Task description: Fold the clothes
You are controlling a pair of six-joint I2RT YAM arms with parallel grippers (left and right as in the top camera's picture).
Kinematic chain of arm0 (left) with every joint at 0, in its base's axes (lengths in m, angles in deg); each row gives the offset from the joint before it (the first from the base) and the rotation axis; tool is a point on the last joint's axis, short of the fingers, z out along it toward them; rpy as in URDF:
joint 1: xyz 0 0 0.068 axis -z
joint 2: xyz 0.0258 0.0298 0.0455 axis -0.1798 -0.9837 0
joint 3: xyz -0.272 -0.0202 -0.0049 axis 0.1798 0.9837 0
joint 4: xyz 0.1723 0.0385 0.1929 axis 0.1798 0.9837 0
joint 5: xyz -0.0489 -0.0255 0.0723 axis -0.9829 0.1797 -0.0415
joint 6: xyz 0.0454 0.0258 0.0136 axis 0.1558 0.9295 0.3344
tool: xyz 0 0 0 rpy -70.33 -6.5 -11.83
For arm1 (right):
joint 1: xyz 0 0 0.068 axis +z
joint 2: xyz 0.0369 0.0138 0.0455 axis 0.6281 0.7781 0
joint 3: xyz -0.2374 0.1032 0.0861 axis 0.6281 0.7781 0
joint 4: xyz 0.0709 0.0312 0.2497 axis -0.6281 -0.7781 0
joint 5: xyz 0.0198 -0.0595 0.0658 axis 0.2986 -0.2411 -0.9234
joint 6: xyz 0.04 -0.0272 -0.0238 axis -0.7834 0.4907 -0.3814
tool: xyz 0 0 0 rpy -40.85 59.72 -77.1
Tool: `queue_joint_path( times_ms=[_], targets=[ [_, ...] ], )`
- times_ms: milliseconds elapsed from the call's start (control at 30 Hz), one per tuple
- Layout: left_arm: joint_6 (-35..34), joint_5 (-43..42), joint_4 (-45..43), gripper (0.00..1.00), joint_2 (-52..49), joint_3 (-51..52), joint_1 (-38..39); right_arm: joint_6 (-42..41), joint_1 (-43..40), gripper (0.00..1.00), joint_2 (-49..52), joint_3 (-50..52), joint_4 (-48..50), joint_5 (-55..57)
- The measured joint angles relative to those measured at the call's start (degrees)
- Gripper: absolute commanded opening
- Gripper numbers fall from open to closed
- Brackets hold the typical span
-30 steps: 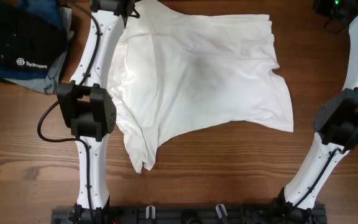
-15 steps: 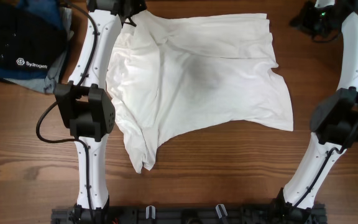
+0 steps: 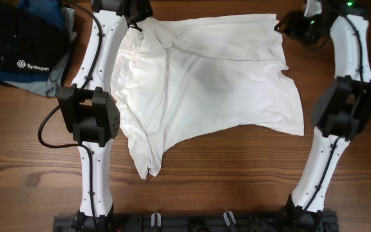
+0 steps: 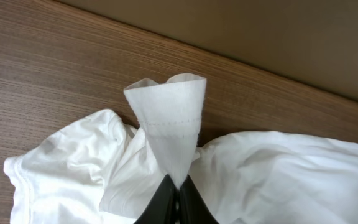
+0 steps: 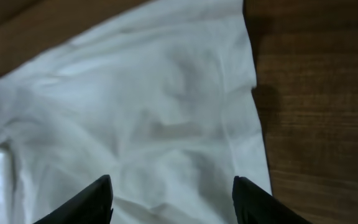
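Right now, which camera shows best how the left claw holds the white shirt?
The left wrist view: the left claw is shut on a pinch of the white shirt. Overhead shows the whole shirt, but the grip is tiny at its far edge. The right wrist view shows only another shirt edge.

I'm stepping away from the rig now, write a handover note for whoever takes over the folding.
Left gripper: shut on a far-left corner of the white garment.
Right gripper: open, over the garment's far-right corner, holding nothing.
Garment lies spread and wrinkled on the table; dark stack sits apart, far left.
Done: one corner gripped. Left: grip the other corner, then all the folding.
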Motion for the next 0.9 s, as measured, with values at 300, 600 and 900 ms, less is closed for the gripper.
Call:
queue_joint_path(
  times_ms=[300, 600, 900],
  targets=[
    [0.0, 0.0, 1.1, 0.04, 0.0, 0.0, 0.0, 5.4, 4.2, 0.99, 2.4, 0.7, 8.4, 10.2],
    [0.0, 0.0, 2.1, 0.04, 0.0, 0.0, 0.0, 5.8, 6.3, 1.0, 2.4, 0.7, 18.6, 13.5],
    [0.0, 0.0, 2.2, 0.04, 0.0, 0.0, 0.0, 5.9, 3.2, 0.98, 3.0, 0.7, 19.0, 13.2]
  ],
)
